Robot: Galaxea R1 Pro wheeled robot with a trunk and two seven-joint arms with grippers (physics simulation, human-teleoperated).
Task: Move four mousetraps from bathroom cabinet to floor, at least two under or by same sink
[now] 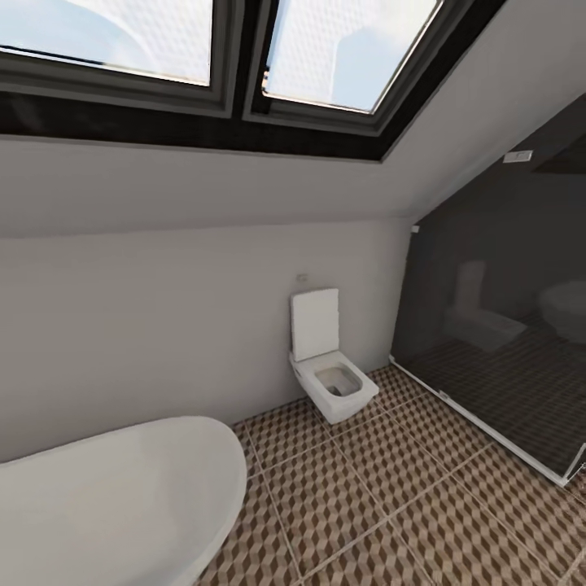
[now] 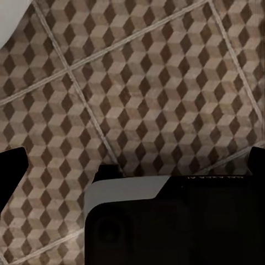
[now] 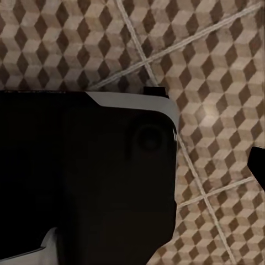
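The mousetraps, the cabinet and the sink are out of view. The bathroom floor [image 1: 382, 496] with its brown and cream cube pattern spreads across the lower right of the head view. In the left wrist view my left gripper [image 2: 131, 165] hangs over the floor [image 2: 143, 83], its dark fingertips [image 2: 10, 171] wide apart at the picture's edges with nothing between them. My right gripper [image 3: 132, 165] also hovers over the tiles [image 3: 221, 66]. One fingertip [image 3: 258, 165] shows at the edge and the other is lost against my dark base.
A white oval bathtub [image 1: 114, 505] stands at the lower left. A white wall-hung toilet [image 1: 330, 370] with its lid up is at the back wall. A dark glass shower enclosure [image 1: 505, 358] closes the right. My black, white-rimmed base [image 2: 171, 221] lies under both arms.
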